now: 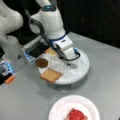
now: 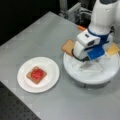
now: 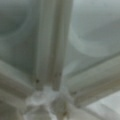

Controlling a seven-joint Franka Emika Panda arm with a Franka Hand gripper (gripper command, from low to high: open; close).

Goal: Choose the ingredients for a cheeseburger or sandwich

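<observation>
Arm bent low over the round white tray (image 1: pixel 82 72). The gripper (image 1: pixel 71 65) is down at the tray's middle, where clear dividers meet; in the wrist view only those dividers and pale tray floor show, very close. Cannot tell whether the gripper is apart or together, and nothing shows in it.

Ingredients left on the tray, in a front view: toast square (image 1: pixel 51 75) at the near-left rim, overhanging slightly; dark brown disc (image 1: pixel 41 62) just beyond it; yellow square (image 1: pixel 51 51) on the far side, partly behind the arm. All thin, flat and small.

Sandwich so far: on the white paper plate (image 2: pixel 51 75), close beside the tray, on the grey desk (image 2: pixel 45 32). One toast square (image 2: pixel 29 76) with a red disc (image 2: pixel 37 73) on top. No green piece visible anywhere.

Judgement: pieces this flat need a straight-down approach centred in one compartment, clear of the dividers, gripping across the edges. The overhanging toast looks the easiest to knock off.
</observation>
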